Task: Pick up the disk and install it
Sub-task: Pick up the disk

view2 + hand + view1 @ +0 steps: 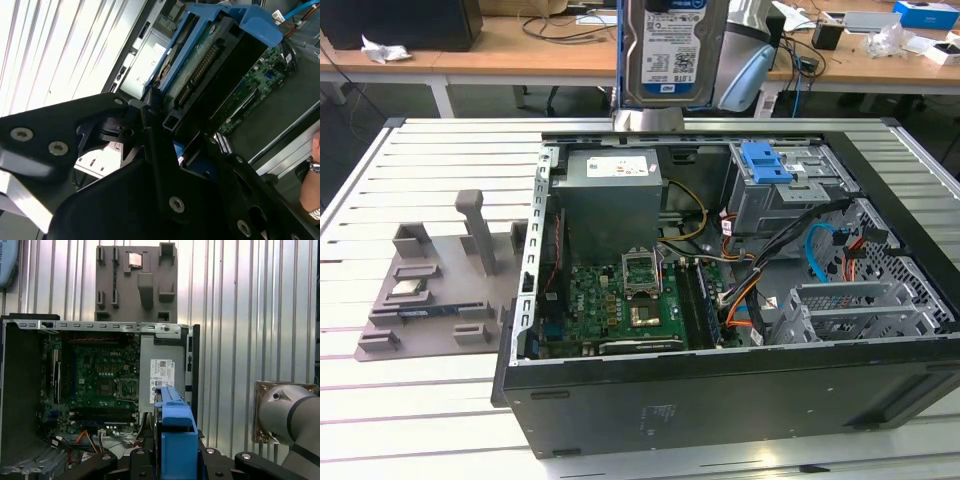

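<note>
Disk (670,45) hangs upright in the air with its label toward the exterior camera. It is above the far edge of the open case (720,400), near the power supply (610,185), and clear of both. Gripper (175,462) pinches it. In the first wrist view, black fingers (142,462) sit tight on either side of the disk's blue frame, closed down onto it. The second wrist view shows the same clamp close up, connector edge pointing toward the gripper. Blue bracket (765,162) sits on the drive bay (790,200), on the exterior view's right of the power supply. Grey fixture (430,290) lies on the table (380,400), at the exterior view's left of the case.
</note>
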Controlling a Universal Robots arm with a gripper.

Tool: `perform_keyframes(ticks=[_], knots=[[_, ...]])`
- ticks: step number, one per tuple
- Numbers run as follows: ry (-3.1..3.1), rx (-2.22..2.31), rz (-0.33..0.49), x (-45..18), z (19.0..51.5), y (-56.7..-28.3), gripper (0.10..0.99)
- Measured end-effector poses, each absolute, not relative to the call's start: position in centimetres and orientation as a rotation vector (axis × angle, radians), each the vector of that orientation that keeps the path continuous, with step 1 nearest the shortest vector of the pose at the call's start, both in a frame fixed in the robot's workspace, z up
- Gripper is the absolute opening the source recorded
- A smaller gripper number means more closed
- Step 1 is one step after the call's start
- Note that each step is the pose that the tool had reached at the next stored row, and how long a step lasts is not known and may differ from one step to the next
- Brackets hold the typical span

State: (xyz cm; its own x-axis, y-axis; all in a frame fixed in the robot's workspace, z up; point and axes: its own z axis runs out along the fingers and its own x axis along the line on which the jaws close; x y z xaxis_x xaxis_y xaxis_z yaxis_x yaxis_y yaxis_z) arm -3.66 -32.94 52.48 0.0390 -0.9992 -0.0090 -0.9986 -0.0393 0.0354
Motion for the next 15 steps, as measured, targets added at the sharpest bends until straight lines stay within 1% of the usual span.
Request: perform_keyframes(ticks=[8, 15], knots=[[-2.164, 2.25, -0.049, -2.0, 52.4, -33.2, 0.369], [-2.164, 2.25, -0.049, -2.0, 52.4, -36.7, 0.369]])
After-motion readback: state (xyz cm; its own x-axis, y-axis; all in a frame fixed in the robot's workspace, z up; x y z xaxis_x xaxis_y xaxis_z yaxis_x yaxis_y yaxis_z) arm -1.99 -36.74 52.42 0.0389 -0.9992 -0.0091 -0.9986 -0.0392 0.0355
